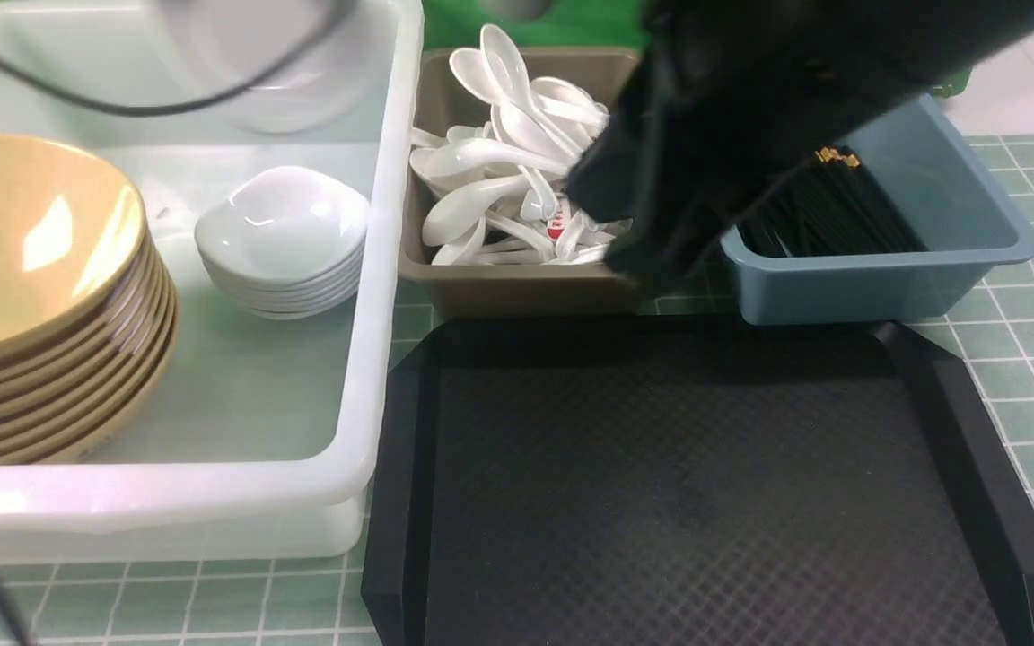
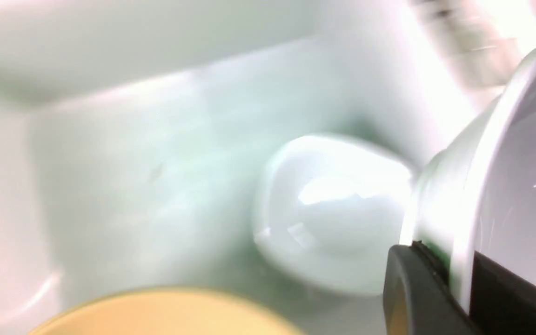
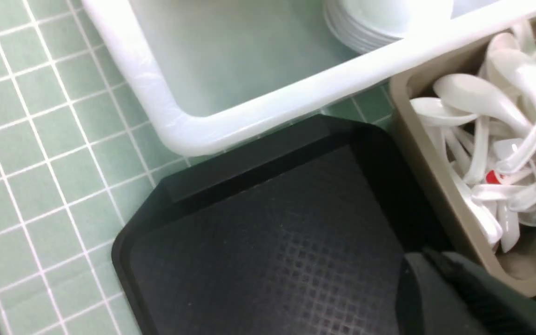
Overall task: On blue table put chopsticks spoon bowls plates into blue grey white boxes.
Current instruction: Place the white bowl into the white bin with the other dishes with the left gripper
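Plate (image 2: 505, 186) is pinched by the left gripper (image 2: 458, 284) over the white tub (image 1: 389, 233), ten o'clock from the tray (image 1: 705, 493); right gripper (image 1: 652, 251) is closed.

The right arm (image 1: 795, 81) is seen as a bulky, matte black casing with angular edges, heavily blurred. The right gripper (image 3: 435, 288) is finished in the same matte black, and faint ribbing is shown behind its blunt tip. The left gripper (image 2: 461, 279) is built of dark grey, round-edged fingers (image 2: 412, 288), one touched by a yellowish sheen low down. Thin black cables (image 1: 122, 111) are strung in loose curves on the left side
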